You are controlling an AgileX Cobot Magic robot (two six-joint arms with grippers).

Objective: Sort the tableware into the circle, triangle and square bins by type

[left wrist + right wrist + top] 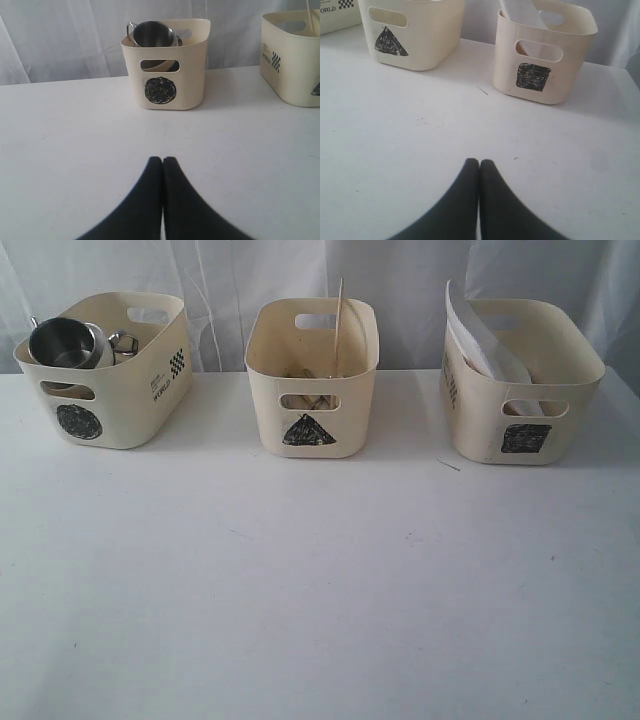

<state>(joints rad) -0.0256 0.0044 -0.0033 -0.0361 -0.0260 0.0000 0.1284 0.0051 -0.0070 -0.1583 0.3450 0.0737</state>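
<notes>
Your left gripper [162, 162] has its two black fingers pressed flat together with nothing between them, low over the white table [75, 150]. Straight ahead of those fingertips, well apart from them, stands the circle bin [187, 65]. A steel mug [152, 34] sits in it, tipped so its mouth faces you, its rim above the bin's edge. More steel shows just behind the mug, but you cannot tell which piece it is.

Your right gripper [479, 162] is likewise closed tight and empty. Ahead of its fingertips and a little toward the outer side is the square bin [570, 65], with the white plate [520, 12] leaning on edge inside it. Ahead toward the inner side, nearer the other arm, is the triangle bin [430, 35]. The chopsticks [338, 325] stand upright in that bin, reaching above its rim, and some cutlery [310, 400] shows dimly through its handle slot.

Bare table lies between each pair of fingers and the bins.
</notes>
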